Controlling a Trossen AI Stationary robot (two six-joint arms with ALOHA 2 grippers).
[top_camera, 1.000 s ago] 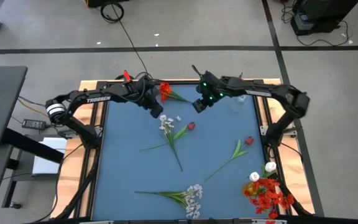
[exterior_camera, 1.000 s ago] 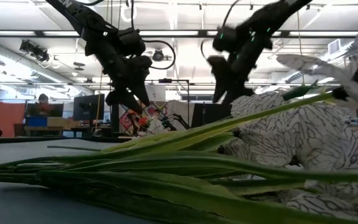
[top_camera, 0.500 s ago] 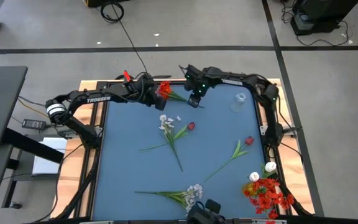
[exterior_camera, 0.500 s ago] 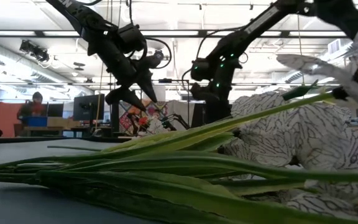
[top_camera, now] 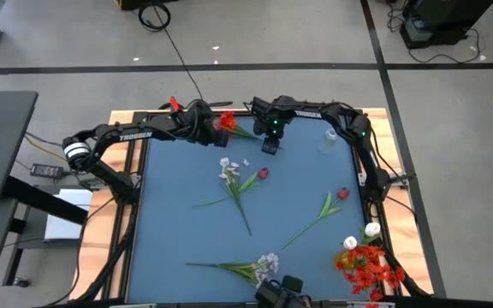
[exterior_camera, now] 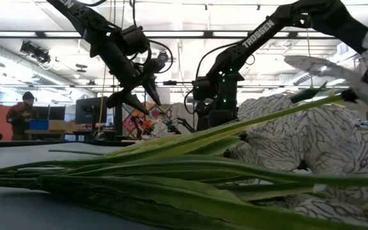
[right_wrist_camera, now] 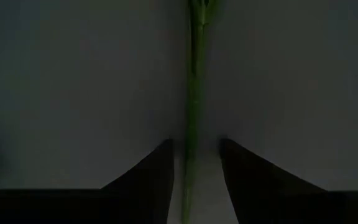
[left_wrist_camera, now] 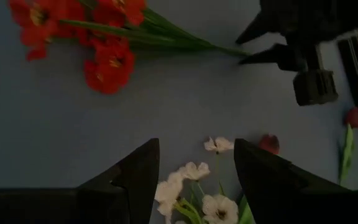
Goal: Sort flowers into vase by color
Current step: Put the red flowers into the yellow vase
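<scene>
A red-bloomed flower (top_camera: 227,123) lies on the blue table near its far edge, its green stem (right_wrist_camera: 194,74) running toward the right. My right gripper (top_camera: 270,146) points straight down over the stem's free end, open, one finger on either side of the stem; I cannot tell whether they touch it. My left gripper (top_camera: 213,131) hangs open just left of the blooms (left_wrist_camera: 104,62), holding nothing. Red blooms (top_camera: 368,267) and two white buds (top_camera: 371,230) stand at the near right corner; the vase under them is hidden.
On the table lie a white flower sprig (top_camera: 229,171) with a dark red bud (top_camera: 264,174), a red bud on a long stem (top_camera: 341,194), and a spray of tiny white blossoms (top_camera: 264,265) near the front edge. A clear glass vessel (top_camera: 328,139) stands far right.
My right gripper has come down toward the table and a little left, turning until it points straight down over the red flower's stem. My left gripper has rolled about its own axis while staying in place. No flower has moved.
</scene>
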